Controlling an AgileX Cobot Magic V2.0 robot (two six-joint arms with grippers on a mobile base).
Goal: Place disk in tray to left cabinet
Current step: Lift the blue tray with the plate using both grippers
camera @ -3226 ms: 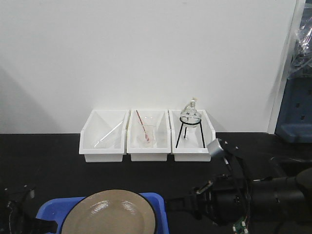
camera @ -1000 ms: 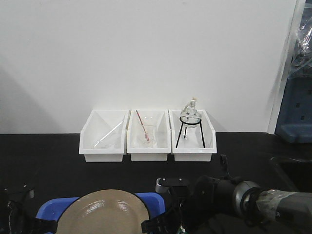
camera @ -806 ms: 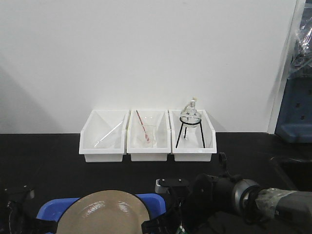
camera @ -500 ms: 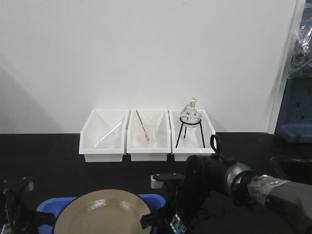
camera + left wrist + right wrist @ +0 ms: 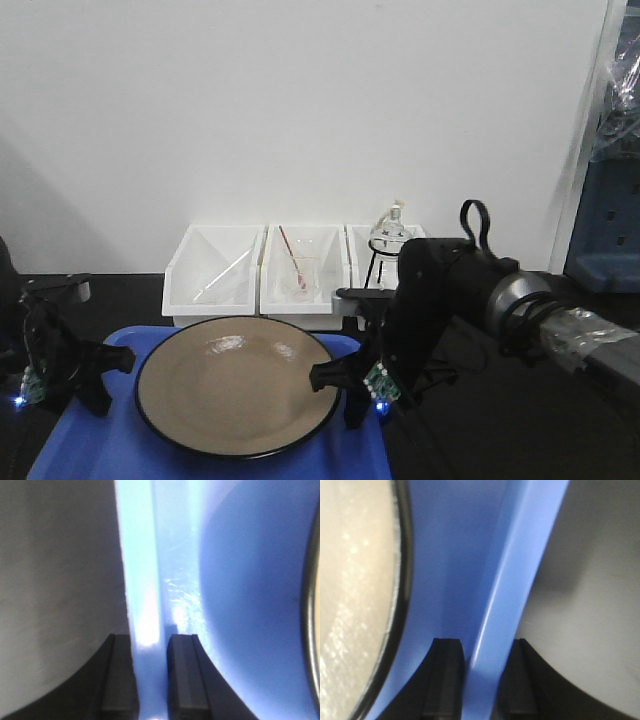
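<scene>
Disk [image 5: 238, 385] rests centred in tray [image 5: 80, 445]. Left gripper [image 5: 150, 642] is clamped on the tray's left rim, right gripper [image 5: 481, 647] on its right rim. Grasp complete; tray appears raised off the table [image 5: 130, 300]. Remaining: carry to left cabinet, not in view, and set down

One blue tray [image 5: 80, 455], one tan disk [image 5: 235, 395]. Three white bins [image 5: 200, 305] along the wall. One round glass flask [image 5: 388, 232], one black stand [image 5: 375, 266], one red rod [image 5: 289, 256]. Two pincers: left pincer [image 5: 150, 645], right pincer [image 5: 476, 647].
</scene>
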